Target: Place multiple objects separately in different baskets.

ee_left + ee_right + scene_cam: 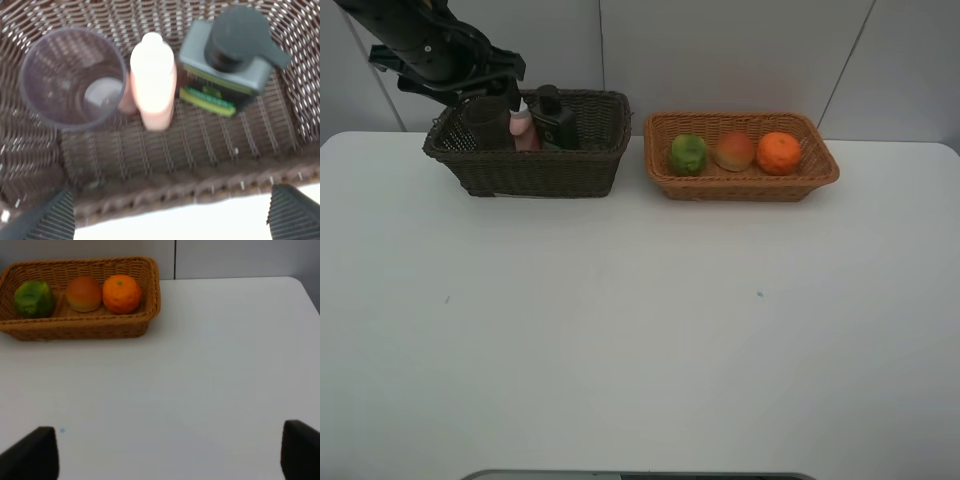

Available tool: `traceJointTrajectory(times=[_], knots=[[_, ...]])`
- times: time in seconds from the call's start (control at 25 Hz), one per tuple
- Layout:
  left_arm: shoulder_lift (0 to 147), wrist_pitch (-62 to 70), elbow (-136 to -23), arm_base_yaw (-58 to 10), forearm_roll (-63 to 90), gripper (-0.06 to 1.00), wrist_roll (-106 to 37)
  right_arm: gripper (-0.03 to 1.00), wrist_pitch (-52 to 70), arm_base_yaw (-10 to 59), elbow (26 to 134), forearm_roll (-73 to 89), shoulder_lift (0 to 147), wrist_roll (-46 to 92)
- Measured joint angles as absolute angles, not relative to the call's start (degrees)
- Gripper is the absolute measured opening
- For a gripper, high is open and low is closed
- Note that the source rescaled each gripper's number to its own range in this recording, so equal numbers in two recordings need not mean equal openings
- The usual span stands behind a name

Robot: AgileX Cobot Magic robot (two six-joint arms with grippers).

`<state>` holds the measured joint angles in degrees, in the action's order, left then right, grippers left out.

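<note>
Lifting my left gripper (170,212) straight up, fingers spread wide and empty, so I don't bump the cup (72,77) standing in the dark basket (200,187).

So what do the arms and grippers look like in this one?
Only the left arm shows in the high view: black, with bulky rounded segments. The left gripper shows two dark grey fingertips with ribbed pads. The right gripper shows two plain black, blocky fingertips. Small white markings and black cables can be made out on the arm.
</note>
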<state>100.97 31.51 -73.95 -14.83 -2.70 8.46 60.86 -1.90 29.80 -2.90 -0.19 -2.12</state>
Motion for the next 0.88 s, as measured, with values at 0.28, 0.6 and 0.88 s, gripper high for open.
traceJointTrajectory(times=[0.28,0.6,0.88], knots=[[79.65,29.99,-56.09,-8.88,-2.64,0.99,8.46,0.87,60.86,-1.90,29.80,-2.90,-0.19,-2.12],[42.73,43.52,-43.97,-7.38,-2.60,0.99,8.46,0.87,60.86,-1.90,29.80,-2.90,-0.19,-2.12],[10.19,60.39,-41.42,-7.38,-2.35,0.99,8.46,0.87,60.86,-1.90,29.80,-2.90,-0.19,-2.12]])
